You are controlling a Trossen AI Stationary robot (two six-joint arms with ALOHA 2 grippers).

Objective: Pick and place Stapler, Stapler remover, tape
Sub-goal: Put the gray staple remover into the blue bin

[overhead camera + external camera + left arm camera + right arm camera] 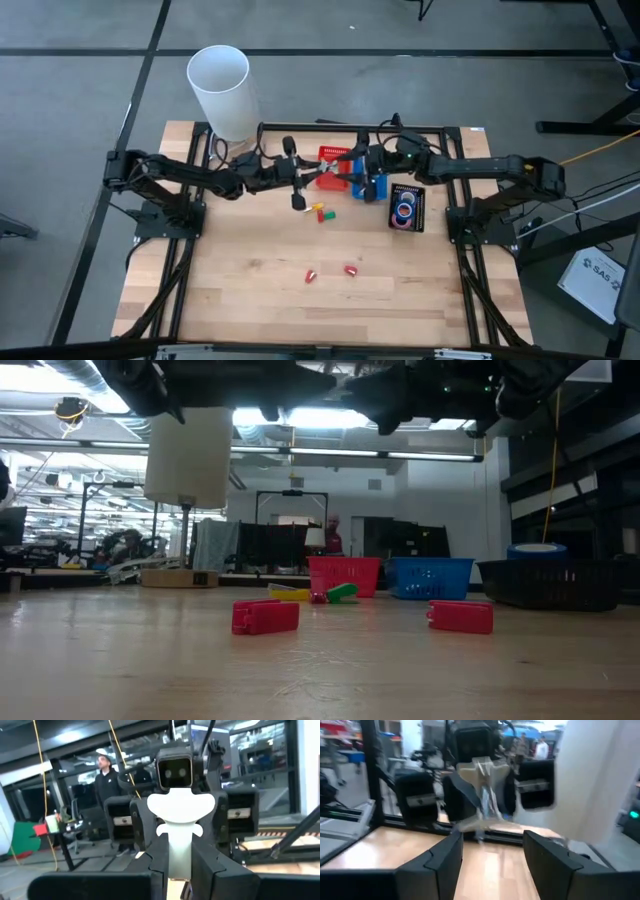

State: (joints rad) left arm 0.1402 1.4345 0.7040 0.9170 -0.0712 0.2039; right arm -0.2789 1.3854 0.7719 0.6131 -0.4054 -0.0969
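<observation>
High view: left hand (316,177) and right hand (346,172) meet tip to tip over the red basket (328,158), mid table near the far edge

Left wrist view: left hand (181,851) pressed together on a white stapler remover (180,812), held upright and clear of the table; the right arm's wrist faces it

Right wrist view: right hand (492,851) spread, holding nothing; stapler remover (482,775) just ahead of it in the other hand

Blue basket (373,186) beside the red one, toward the right edge. Black basket (418,212) next, nearer the right edge; tape (404,210) rolls lie inside

Two red blocks (311,274) (351,269) lie apart mid table toward the near edge; small yellow, green and red pieces (321,212) sit between them and the baskets

White cylinder (222,90) stands at the far left corner
</observation>
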